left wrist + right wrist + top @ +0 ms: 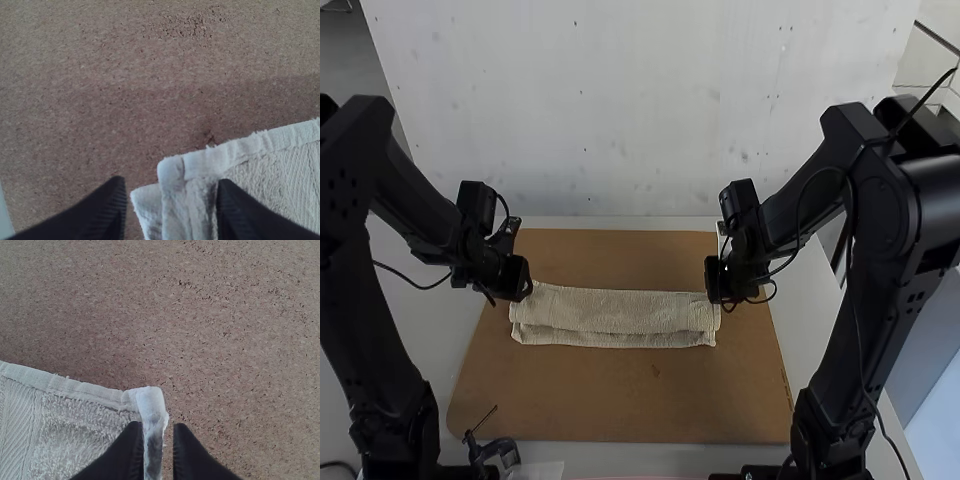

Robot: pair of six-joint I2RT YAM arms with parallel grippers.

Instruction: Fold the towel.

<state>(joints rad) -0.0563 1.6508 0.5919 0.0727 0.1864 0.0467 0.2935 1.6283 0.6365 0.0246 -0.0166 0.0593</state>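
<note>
A pale bench (640, 458) is supporting a flat brown board (620, 405). The folded towel (620, 312) is lying lengthwise across the board, and bare brown surface is showing beyond its long edges.

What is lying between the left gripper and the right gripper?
In the high view, the towel, folded into a long strip, lies between the left gripper and right gripper.

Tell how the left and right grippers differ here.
The left gripper has its jaws wide apart; the right gripper has them closer together. The left gripper is at the left end of the towel, the right gripper at its right end. Both are black, with part of the towel between their jaws.
</note>
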